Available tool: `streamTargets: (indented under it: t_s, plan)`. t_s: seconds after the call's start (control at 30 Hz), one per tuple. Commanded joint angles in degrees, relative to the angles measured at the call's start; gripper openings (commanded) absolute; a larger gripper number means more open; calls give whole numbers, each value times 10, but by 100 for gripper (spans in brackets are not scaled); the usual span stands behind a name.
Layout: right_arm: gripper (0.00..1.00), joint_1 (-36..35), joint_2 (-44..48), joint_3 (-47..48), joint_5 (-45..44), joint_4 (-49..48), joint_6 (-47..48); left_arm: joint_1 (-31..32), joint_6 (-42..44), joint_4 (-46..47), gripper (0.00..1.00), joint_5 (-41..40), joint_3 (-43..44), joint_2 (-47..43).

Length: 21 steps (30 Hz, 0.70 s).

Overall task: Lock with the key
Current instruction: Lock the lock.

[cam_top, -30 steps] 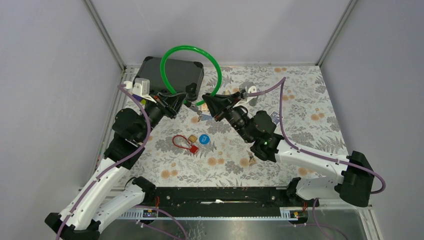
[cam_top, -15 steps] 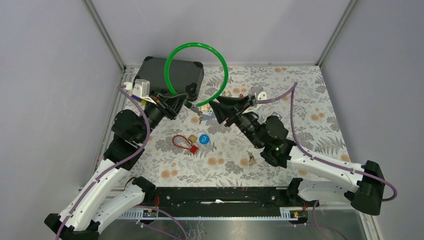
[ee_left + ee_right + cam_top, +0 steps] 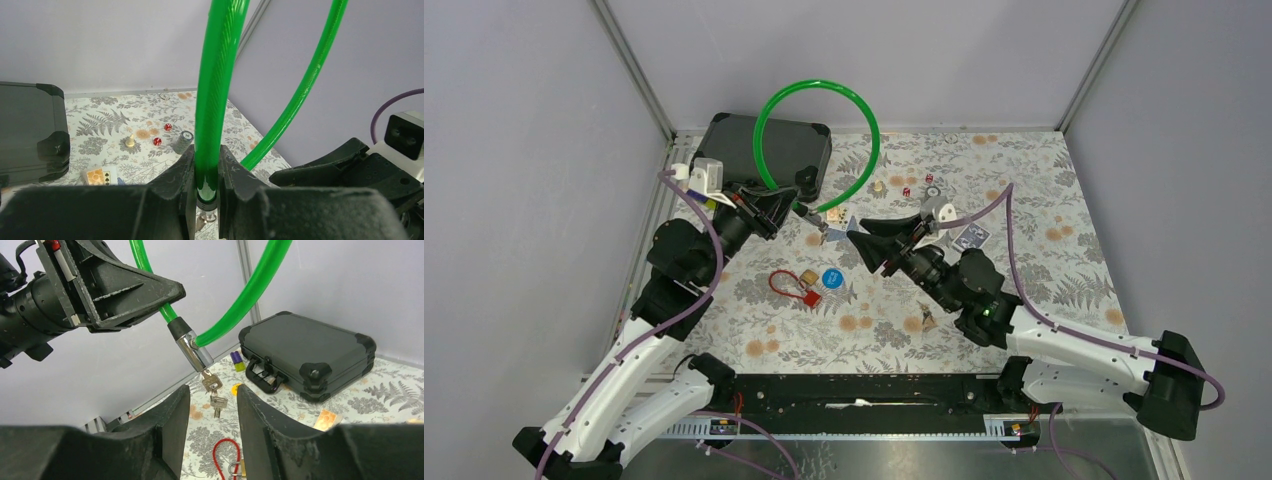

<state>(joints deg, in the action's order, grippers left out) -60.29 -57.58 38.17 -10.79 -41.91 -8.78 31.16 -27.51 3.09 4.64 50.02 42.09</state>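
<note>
A green cable lock (image 3: 819, 88) stands up in a loop, and my left gripper (image 3: 801, 206) is shut on the cable (image 3: 217, 100) just above its black collar. Below the collar the chrome lock barrel (image 3: 192, 351) points down. A key (image 3: 212, 382) sits in its end, and a second key (image 3: 218, 402) hangs from the ring. My right gripper (image 3: 212, 395) is open, level with the hanging keys but a short way back from them, touching nothing. In the top view the right gripper (image 3: 857, 247) lies to the right of the keys (image 3: 824, 232).
A black case (image 3: 764, 150) lies at the back left. A small padlock on a red cable (image 3: 792, 285) and a blue disc (image 3: 831, 278) lie beneath the grippers. Playing cards (image 3: 969, 237), red dice (image 3: 906, 191) and a grey chip (image 3: 183, 141) are scattered on the floral cloth.
My right gripper has opened and drawn back down and to the right, away from the key. The green loop swung slightly right. The left gripper has kept its hold.
</note>
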Motion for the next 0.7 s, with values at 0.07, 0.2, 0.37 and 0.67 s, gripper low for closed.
streamTargets:
  t_s: [0.07, 0.2, 0.37, 0.67]
  plan:
    - [50, 29, -18, 93, 46, 129, -97, 0, -27, 68, 0, 25, 50, -16]
    - [50, 144, -17, 96, 220, 105, -208, 0, -31, 61, 0, 34, 63, -18]
    - [50, 232, -39, 72, 415, -9, -338, 0, -57, 71, 0, 26, 61, -25]
    - [43, 237, -76, 30, 477, -207, -414, 0, -153, 135, 0, 54, 27, -11]
